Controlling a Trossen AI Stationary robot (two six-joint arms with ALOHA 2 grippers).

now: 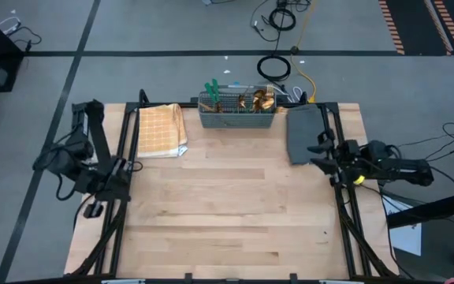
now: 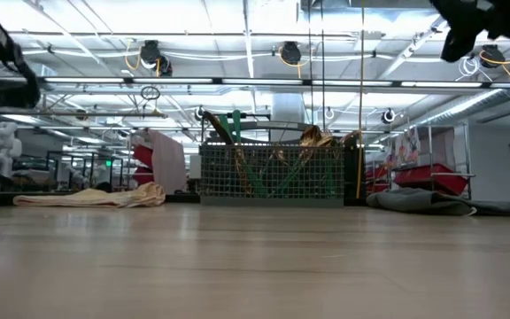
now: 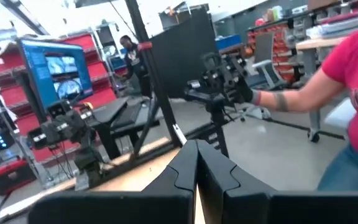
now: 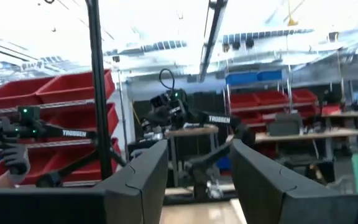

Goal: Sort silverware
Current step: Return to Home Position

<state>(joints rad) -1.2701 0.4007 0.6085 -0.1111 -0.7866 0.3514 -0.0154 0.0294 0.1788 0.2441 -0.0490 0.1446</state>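
The silverware stands in the grey slotted basket (image 1: 237,112) at the middle of the table's far edge; teal-green handles (image 1: 211,88) stick up at its left end and gold heads (image 1: 260,99) at its right. The low view shows handles (image 2: 235,128) leaning above the basket (image 2: 273,175). My right gripper (image 1: 318,151) is at the table's right edge, above the table and pointing inward, open with nothing between its fingers (image 4: 197,171). My left arm (image 1: 93,177) is drawn back at the table's left edge, its gripper (image 3: 196,165) shut on nothing.
A tan checked cloth (image 1: 161,130) lies folded at the far left. A dark grey cloth (image 1: 304,134) lies at the far right, just beyond my right gripper. Bare wood (image 1: 227,205) fills the middle and near part. Off the table's near right side a person in a red shirt (image 3: 347,93) stands.
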